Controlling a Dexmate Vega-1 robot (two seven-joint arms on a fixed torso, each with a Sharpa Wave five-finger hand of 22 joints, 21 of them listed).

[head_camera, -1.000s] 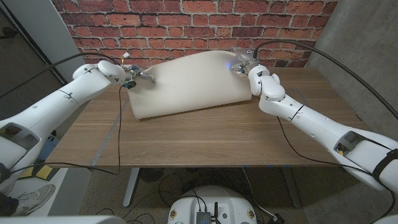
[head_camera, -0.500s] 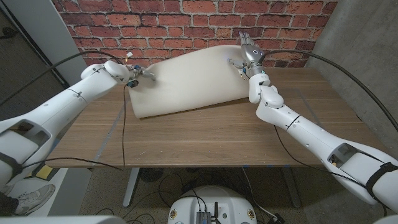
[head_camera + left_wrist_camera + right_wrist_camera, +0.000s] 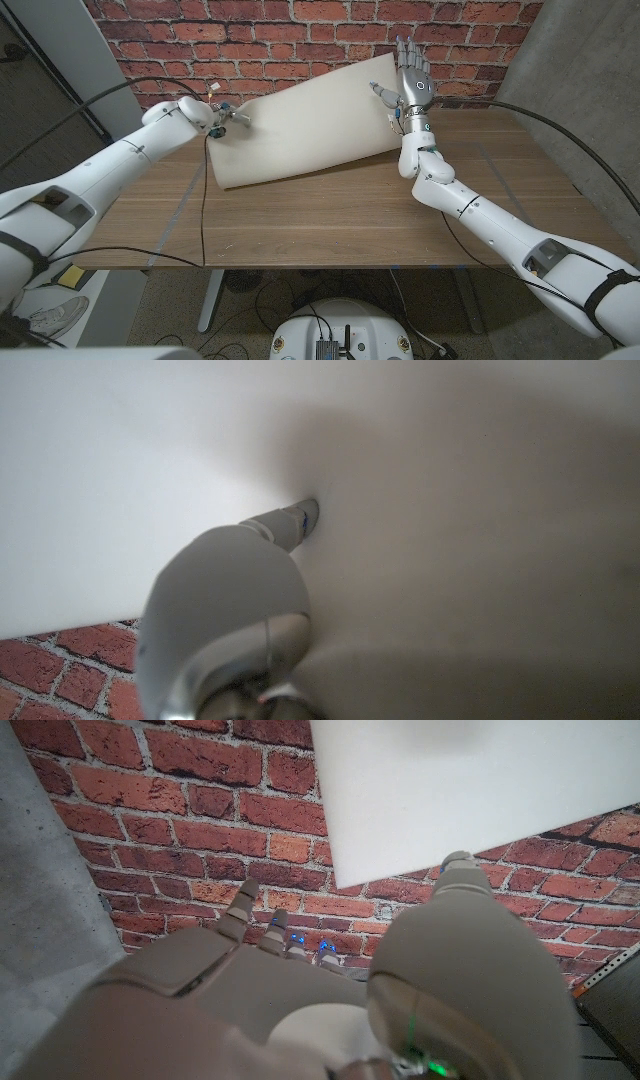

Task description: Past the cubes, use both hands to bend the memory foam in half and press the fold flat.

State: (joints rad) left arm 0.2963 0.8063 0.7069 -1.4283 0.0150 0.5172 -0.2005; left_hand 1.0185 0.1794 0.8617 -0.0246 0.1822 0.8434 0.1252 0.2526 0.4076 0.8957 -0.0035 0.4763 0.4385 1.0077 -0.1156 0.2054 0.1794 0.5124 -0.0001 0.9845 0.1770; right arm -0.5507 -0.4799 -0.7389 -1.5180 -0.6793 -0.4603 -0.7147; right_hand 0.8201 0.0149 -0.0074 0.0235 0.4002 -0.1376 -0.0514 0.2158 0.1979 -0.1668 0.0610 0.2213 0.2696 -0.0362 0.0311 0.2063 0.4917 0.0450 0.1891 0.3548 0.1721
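The cream memory foam (image 3: 300,130) lies across the far half of the wooden table (image 3: 320,225), its far right end tilted up toward the brick wall. My left hand (image 3: 226,117) grips the foam's far left corner; in the left wrist view a fingertip (image 3: 296,522) digs into the foam (image 3: 470,510). At the raised far right corner my right hand (image 3: 411,78) stands upright with its fingers spread and pointing up. Its thumb (image 3: 462,878) touches the foam's edge (image 3: 450,790), while its other fingers (image 3: 248,905) stay off the foam.
A brick wall (image 3: 300,40) runs close behind the table's far edge. A grey concrete wall (image 3: 590,80) stands at the right. Black cables hang from both arms, one (image 3: 203,215) drooping across the table's left part. Bare wood stretches from the foam to the table's near edge.
My right hand has risen from the foam's far right corner and opened with its fingers pointing up, and the foam's right end has lifted with it. The left hand has barely moved.
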